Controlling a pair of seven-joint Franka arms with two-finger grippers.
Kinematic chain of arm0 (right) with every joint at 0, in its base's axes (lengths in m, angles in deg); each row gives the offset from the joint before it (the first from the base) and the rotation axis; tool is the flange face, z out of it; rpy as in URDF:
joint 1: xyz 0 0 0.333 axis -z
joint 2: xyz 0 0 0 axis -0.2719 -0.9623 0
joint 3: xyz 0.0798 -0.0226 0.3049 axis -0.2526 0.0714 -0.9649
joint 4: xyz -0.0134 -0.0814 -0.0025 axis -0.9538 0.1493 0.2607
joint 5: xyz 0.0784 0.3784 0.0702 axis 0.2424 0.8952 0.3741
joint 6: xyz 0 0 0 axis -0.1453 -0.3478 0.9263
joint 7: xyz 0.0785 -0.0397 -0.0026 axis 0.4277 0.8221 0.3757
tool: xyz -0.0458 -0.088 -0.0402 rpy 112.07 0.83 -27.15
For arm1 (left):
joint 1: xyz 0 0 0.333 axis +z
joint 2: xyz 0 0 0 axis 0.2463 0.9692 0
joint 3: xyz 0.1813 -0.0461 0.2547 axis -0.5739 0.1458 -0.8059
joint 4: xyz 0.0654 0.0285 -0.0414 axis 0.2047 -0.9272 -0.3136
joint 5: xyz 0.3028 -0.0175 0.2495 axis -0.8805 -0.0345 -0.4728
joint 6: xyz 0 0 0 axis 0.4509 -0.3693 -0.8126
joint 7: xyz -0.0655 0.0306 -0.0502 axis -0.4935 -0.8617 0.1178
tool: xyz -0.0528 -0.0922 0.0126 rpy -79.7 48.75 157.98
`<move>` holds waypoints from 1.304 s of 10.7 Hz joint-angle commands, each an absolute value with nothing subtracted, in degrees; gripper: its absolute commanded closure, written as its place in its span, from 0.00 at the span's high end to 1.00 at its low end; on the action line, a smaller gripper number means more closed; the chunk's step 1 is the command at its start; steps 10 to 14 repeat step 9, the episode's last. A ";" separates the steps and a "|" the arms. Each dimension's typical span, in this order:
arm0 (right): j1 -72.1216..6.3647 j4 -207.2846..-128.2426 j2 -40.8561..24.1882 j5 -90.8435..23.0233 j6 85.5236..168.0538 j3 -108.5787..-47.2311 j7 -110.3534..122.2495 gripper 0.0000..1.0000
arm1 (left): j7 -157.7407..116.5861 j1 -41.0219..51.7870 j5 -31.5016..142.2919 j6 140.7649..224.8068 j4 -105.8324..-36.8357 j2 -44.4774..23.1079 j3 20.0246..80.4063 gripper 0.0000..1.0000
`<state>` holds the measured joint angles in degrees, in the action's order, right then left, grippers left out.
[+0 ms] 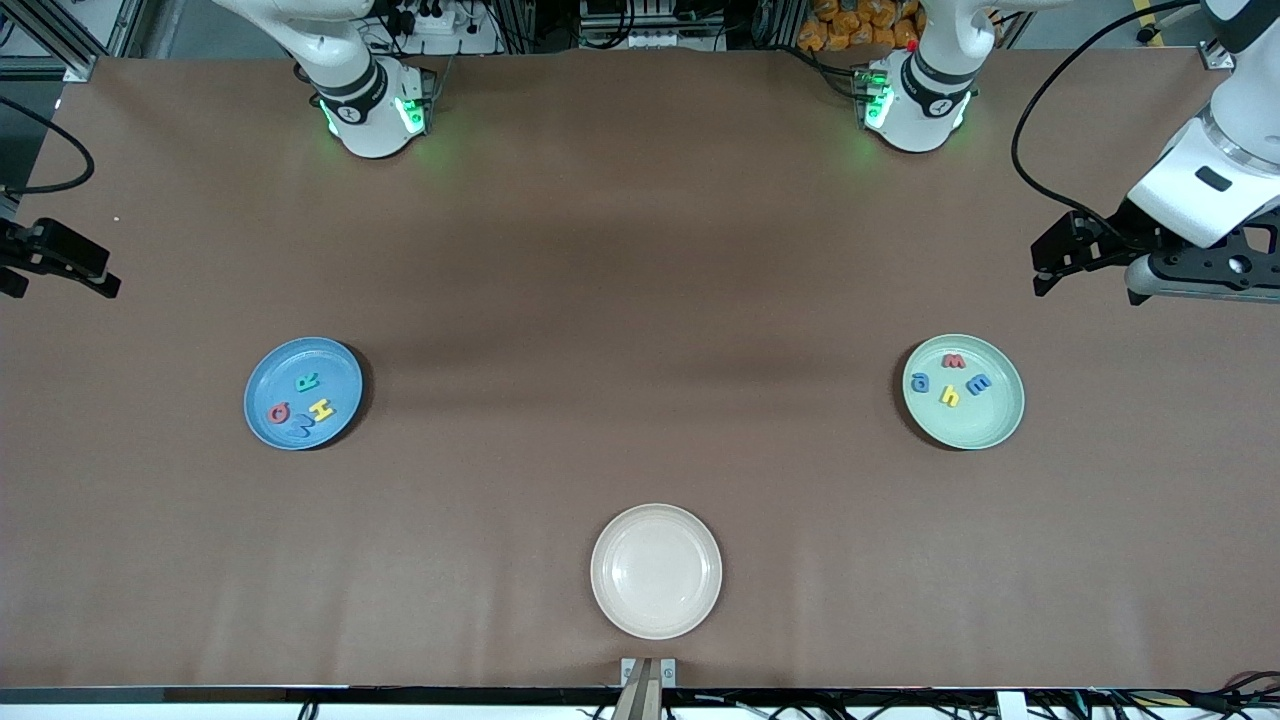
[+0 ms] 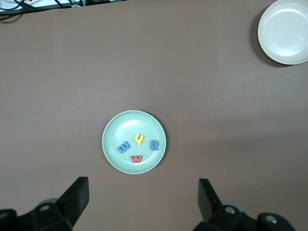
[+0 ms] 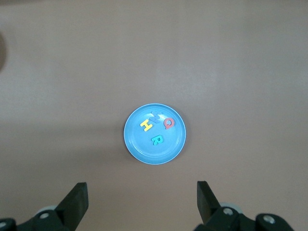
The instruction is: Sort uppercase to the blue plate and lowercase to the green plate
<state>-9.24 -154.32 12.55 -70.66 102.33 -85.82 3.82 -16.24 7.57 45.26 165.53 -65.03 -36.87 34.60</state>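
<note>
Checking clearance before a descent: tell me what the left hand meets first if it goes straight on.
Probably the green plate. The left hand, open, points down at the green plate; depth is unclear.

Three things break up the desk (image 1: 640, 300): the blue plate (image 1: 262, 420) toward the right arm's end, the green plate (image 1: 990, 425) toward the left arm's, and the white plate (image 1: 655, 570) between them, nearest the front camera. The plates stand well apart.
</note>
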 commanded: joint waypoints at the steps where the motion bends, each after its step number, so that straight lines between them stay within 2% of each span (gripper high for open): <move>1: -8.31 -153.12 12.05 -70.40 101.78 -86.34 4.08 1.00 | -15.01 9.41 44.73 165.82 -66.10 -38.15 34.78 1.00; 5: -8.31 -153.12 12.05 -70.40 101.78 -86.34 4.08 1.00 | -15.01 13.98 44.82 165.82 -65.93 -37.80 39.26 1.00; 14: -8.31 -153.12 11.97 -70.32 101.78 -86.34 4.08 1.00 | -15.01 13.73 44.91 165.82 -65.93 -37.71 39.54 1.00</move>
